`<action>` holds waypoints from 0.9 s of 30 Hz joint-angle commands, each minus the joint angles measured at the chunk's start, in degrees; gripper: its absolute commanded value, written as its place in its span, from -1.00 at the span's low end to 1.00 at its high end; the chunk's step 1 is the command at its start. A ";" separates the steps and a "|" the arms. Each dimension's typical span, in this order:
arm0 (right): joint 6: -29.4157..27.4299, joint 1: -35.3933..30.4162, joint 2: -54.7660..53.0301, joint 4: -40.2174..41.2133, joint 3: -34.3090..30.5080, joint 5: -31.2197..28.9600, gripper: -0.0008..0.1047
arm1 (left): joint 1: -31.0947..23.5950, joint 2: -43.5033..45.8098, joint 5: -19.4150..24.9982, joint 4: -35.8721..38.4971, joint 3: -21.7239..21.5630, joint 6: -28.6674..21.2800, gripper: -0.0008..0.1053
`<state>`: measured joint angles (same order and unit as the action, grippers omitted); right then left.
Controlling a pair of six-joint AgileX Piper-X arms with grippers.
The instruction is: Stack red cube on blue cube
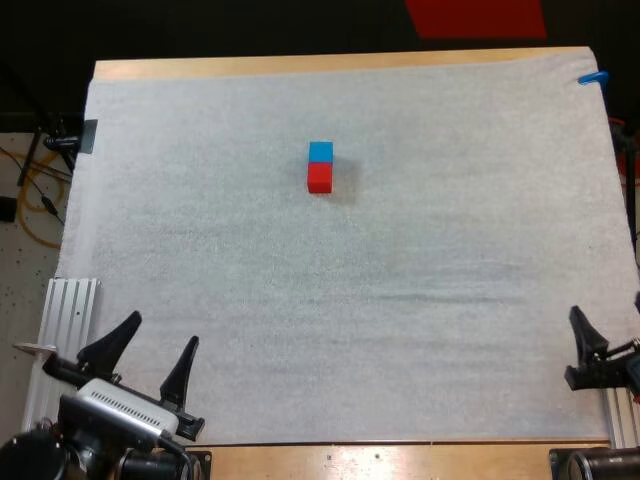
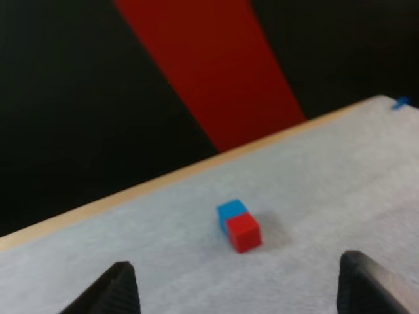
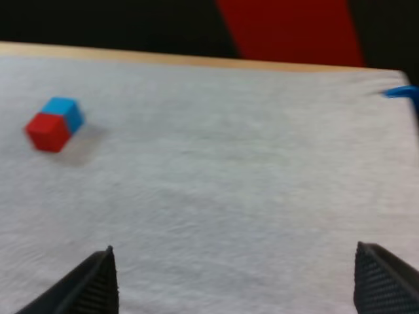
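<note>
Two cubes sat touching side by side on the white mat (image 1: 200,200), the red cube (image 1: 319,178) nearer the arms than the blue cube (image 1: 320,151), unstacked. The left claw (image 1: 164,328) and right claw (image 3: 234,250) both stood spread, well apart from them.

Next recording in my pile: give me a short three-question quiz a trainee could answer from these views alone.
1. True or false: the red cube sits on top of the blue cube.
2. The left gripper and right gripper are: A) shut on cubes; B) open, clear of both cubes; C) shut on nothing.
3. Fill in: the cube nearer the arms is ___.

Key: 1 false, they touch side by side on the mat; 2 B; 3 red.
</note>
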<state>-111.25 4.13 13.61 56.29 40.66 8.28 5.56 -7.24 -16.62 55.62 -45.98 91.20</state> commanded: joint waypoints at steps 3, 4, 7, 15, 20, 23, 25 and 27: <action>-1.10 0.15 6.27 -1.82 3.08 6.35 0.37 | 4.03 -3.61 0.46 0.36 -2.05 -0.30 0.20; -1.10 0.15 7.30 -2.13 3.58 6.81 0.37 | 4.55 -4.29 0.46 0.36 -2.29 -0.30 0.20; -1.10 0.15 12.27 -3.50 6.15 10.71 0.37 | 5.59 -6.07 0.46 0.13 -2.97 -0.30 0.20; -0.68 2.61 24.92 -9.43 12.30 15.64 0.37 | 5.60 -7.49 0.46 0.13 -3.02 -0.30 0.20; 0.90 10.22 31.87 -14.17 14.83 13.00 0.37 | 5.60 -7.49 0.46 0.13 -3.02 -0.30 0.20; 3.19 16.60 36.79 -18.43 15.88 10.15 0.37 | 5.60 -7.49 0.46 0.13 -3.02 -0.30 0.20; 5.20 20.51 39.68 -21.39 16.66 8.61 0.37 | 5.60 -7.49 0.46 0.13 -3.02 -0.30 0.20; 7.53 25.27 43.93 -24.08 18.27 6.34 0.37 | 5.60 -7.49 0.46 0.13 -3.02 -0.30 0.20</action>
<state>-104.62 27.89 56.76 34.37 57.84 15.95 10.94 -14.59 -16.62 56.22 -48.43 90.93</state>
